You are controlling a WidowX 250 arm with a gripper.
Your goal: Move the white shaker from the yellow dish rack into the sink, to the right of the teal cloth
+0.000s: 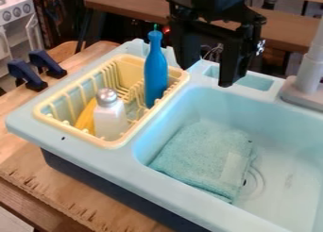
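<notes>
My gripper (pixel 206 76) hangs released, fingers apart, over the sink (pixel 88 153), near the blue bottle (pixel 155 75) in the yellow rack (pixel 120 144); a folded cloth (pixel 202 153) lies in the basin.

Gripper (pixel 207 76) above sink (pixel 221 103) — towel (pixel 202 153) (teal, folded) inside

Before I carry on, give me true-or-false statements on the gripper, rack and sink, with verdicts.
1. The blue bottle stands in the yellow rack. True.
2. The gripper is closed on the blue bottle. False: it is open, with nothing between its fingers.
3. The cloth is draped over the faucet. False: it lies in the sink.
4. The silver-topped shaker is in the sink. False: it is in the rack.
5. The cloth is folded. True.
</notes>
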